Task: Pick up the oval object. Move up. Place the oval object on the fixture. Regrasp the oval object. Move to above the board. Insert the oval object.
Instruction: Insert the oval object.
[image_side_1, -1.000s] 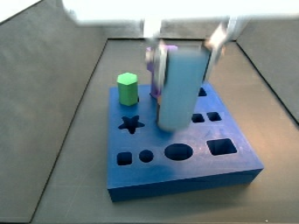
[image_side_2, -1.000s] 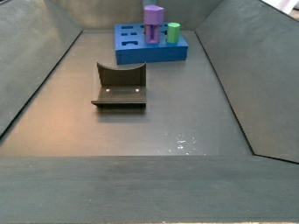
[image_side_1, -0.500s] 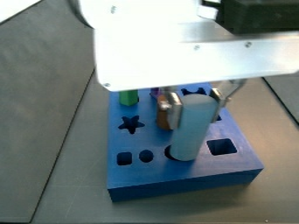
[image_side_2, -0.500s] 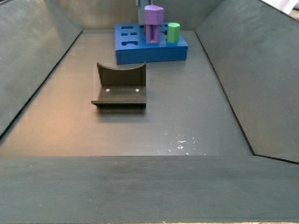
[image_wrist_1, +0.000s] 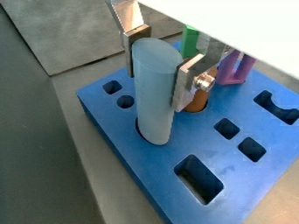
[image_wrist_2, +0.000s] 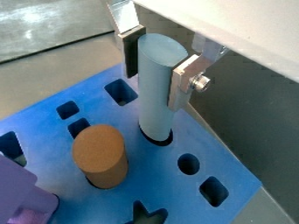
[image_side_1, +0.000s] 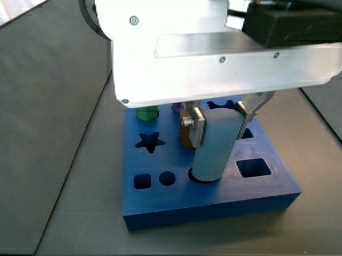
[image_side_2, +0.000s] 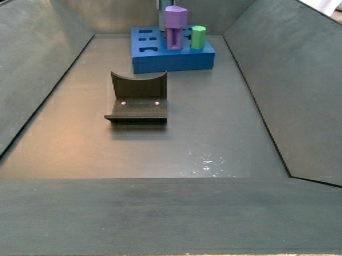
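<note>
My gripper is shut on the oval object, a pale grey-blue peg held upright between the silver fingers. Its lower end sits in a cutout of the bright-blue board. Both wrist views show this; the gripper, peg and board appear again. In a side view the gripper holds the peg standing in the board. The dark fixture stands empty on the floor, nearer than the board. The gripper does not show in that view; the oval object shows in part behind the purple peg.
An orange-brown cylinder stands in the board beside the oval peg. A purple peg and a green peg stand at the board's far side. Grey sloping walls enclose the floor.
The gripper has come down with the oval object. One second ago the peg hung above the board; now its lower end is in a cutout.
</note>
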